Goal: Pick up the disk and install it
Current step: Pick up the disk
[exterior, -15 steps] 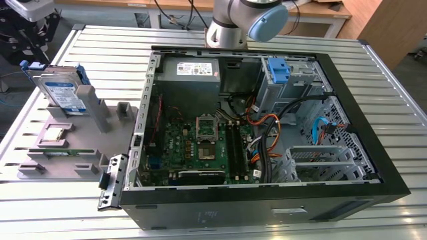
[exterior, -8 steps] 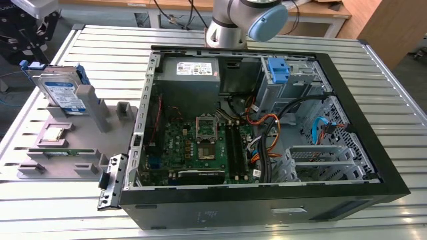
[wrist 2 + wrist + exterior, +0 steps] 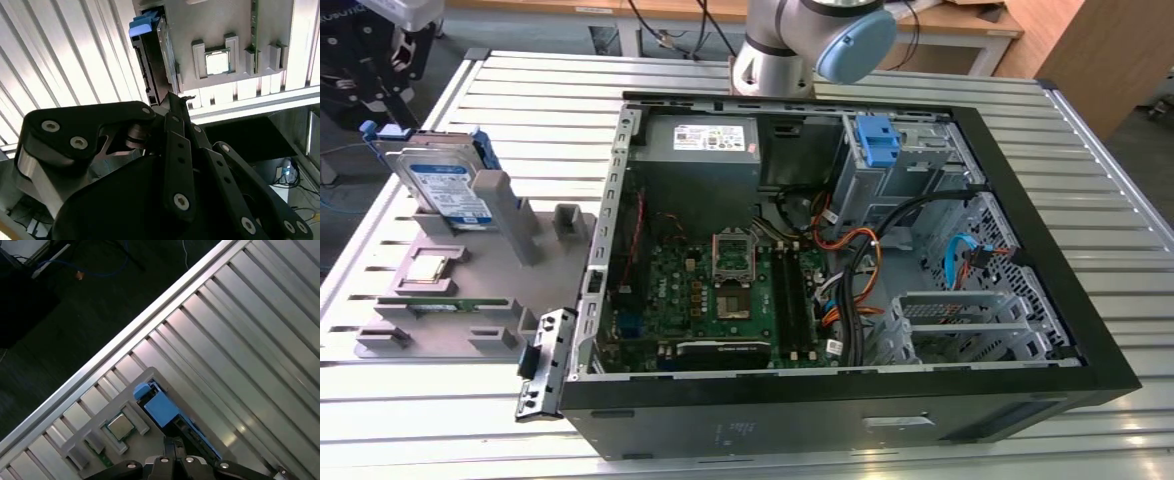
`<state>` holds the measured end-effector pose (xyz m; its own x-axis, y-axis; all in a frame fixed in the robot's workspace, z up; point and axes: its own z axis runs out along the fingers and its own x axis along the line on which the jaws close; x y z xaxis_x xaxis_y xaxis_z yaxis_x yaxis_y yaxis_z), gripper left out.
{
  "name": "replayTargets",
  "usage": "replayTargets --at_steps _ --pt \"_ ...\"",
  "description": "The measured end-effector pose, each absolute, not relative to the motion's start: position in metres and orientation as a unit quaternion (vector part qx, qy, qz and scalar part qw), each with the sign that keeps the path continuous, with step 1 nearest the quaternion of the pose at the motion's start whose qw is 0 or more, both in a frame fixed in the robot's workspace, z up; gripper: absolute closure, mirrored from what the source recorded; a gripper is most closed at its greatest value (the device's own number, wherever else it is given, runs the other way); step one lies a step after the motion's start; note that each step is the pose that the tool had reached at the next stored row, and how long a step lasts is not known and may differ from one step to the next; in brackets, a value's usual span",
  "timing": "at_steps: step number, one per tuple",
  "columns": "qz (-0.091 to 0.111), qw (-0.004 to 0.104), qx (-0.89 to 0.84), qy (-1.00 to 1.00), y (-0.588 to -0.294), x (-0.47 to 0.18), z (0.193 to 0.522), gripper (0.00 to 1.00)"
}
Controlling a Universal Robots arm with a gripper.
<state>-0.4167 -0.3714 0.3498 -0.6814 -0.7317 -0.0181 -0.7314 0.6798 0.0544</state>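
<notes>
Clearly the step in hand is the approach to the grasp. The disk (image 3: 447, 190) stands on edge in a slot of the grey holder (image 3: 520, 235) on the slatted surface (image 3: 520, 90), at the exterior view's left, well apart from the open computer case (image 3: 1067, 250). The pincer (image 3: 172, 441) hangs over the disk's upper end, near its blue carrier tab (image 3: 159, 407). In both wrist views its fingertips look drawn together with nothing between them, so it holds nothing.

To do this well, I judge the jaws must spread wider than the drive's thin edge before any descent. They should also turn so that the pads face its two broad faces. The drive appears to lean a little in its slot. The approach ought to follow that lean, or one finger may catch the top edge and tip the disk.

A hold on the metal body, centred along the upper edge, should stop it swinging. The carrier's plastic likely flexes and is a poor place to squeeze. The CPU chip (image 3: 427, 268) lies in its own recess of the same holder nearby, so the fingers should stay clear of it. A straight pull along the slot should free the drive without binding.
</notes>
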Motion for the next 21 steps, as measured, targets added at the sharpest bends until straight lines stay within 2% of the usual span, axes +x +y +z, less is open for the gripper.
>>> replayTargets --at_steps 21 --pt "-0.028 0.007 0.553 -0.832 -0.3715 -0.4167 0.3496 0.89"
